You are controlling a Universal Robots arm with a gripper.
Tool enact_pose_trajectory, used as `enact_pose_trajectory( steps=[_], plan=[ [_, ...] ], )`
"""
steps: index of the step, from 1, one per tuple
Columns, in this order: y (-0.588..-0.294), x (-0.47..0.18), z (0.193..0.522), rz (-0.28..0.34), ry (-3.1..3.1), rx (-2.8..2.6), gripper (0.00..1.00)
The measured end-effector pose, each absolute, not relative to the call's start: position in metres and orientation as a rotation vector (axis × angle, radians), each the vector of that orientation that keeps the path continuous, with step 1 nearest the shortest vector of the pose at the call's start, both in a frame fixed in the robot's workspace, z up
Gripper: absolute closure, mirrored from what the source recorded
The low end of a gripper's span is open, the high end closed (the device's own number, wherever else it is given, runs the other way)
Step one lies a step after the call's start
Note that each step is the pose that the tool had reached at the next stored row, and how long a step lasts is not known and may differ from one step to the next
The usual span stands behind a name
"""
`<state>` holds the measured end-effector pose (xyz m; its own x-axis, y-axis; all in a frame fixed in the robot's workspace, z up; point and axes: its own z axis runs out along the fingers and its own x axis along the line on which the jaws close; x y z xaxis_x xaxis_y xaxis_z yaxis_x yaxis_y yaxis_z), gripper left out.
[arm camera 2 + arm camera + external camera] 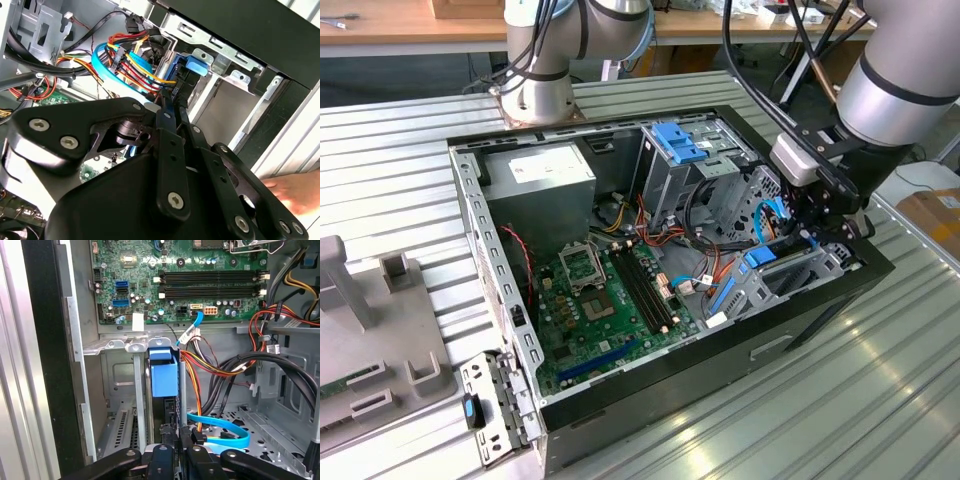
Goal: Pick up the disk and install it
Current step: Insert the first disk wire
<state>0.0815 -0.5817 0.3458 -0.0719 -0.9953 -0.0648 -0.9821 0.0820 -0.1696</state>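
The claw was pinched on the disk — drive standing on edge in the metal bay at the computer case's front corner, beside the motherboard. Blue end tab faced up — a person's hand rested just outside the case.

Ribbed metal worktable, wooden bench behind, cardboard box at exterior view's right

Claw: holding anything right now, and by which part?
The claw is shut on the disk, pinching its dark edge at the end opposite the blue tab, with the disk standing on edge in the metal bay.
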Motion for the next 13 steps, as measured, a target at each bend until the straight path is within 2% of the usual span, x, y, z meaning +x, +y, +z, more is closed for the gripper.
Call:
enact_pose_trajectory(
  steps=[13],
  plan=[
    [-0.5817, 0.0815, 0.3435, -0.120, 2.184, -2.021, 0.84]
  ],
)
